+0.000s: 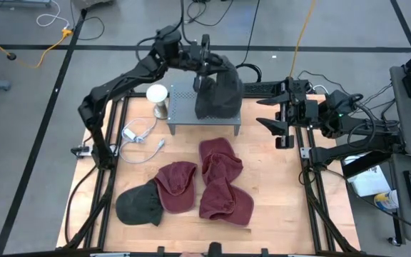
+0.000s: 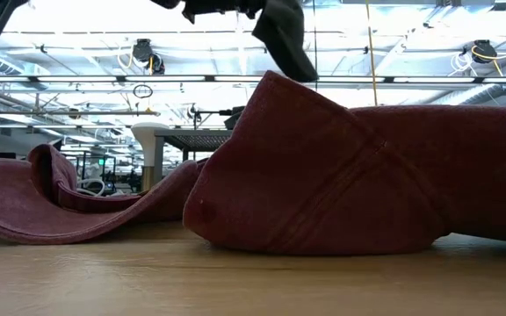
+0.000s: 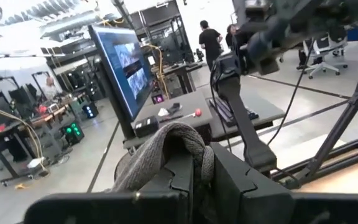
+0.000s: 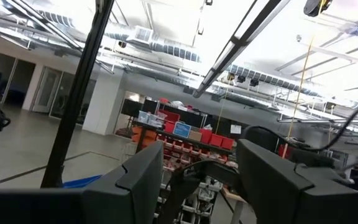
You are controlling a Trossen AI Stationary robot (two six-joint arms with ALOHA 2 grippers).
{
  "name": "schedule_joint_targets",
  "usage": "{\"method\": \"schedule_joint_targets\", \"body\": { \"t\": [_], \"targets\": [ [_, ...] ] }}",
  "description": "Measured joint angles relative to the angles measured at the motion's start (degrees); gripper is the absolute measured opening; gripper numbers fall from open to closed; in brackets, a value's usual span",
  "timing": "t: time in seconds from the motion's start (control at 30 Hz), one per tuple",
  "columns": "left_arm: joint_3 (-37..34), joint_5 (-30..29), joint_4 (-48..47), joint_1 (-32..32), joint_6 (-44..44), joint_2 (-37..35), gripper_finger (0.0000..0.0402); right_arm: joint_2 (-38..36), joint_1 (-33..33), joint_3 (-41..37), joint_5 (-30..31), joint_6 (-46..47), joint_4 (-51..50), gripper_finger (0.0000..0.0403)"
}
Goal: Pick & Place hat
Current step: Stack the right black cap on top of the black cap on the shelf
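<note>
A dark grey hat (image 1: 218, 94) is held by the left gripper (image 1: 204, 68) in the upper middle of the high view, where it hangs over a small grey metal stand (image 1: 204, 114). In the left wrist view the fingers (image 3: 185, 177) are seen closed tight on a fold of grey fabric, so the hat is pinched by its edge and the rest is left to drape downward. This hold is judged to suit a placing step: the hat looks to be carried above the stand so that it can be lowered or released onto it, though whether it already rests there cannot be told.

Several more hats remain on the wooden table (image 1: 277, 193): three dark red hats (image 1: 212, 178) are heaped together in the lower middle of the high view, and another dark hat (image 1: 140, 205) lies just to their left. A white lamp (image 1: 158, 96) stands just left of the stand.

The right gripper (image 1: 273, 114) is parked at the right edge of the table, well apart from the hats, its fingers half open with nothing between them, presumably kept clear of the left arm's work
</note>
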Motion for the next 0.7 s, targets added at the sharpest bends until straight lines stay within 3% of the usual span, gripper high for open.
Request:
{"method": "schedule_joint_targets", "body": {
  "t": [0.47, 0.7],
  "targets": [
    [0.06, 3.62, -7.57, 1.76, -0.52, 5.19, 0.0030, 0.02, -0.53, 0.00, 0.02, -1.36, -2.92, 0.0196],
    [0.06, -1.40, -16.27, 2.02, 1.46, 5.16, 0.0030, 0.02, -1.92, 0.00, 0.07, -1.36, -2.93, 0.0196]
  ]
}}
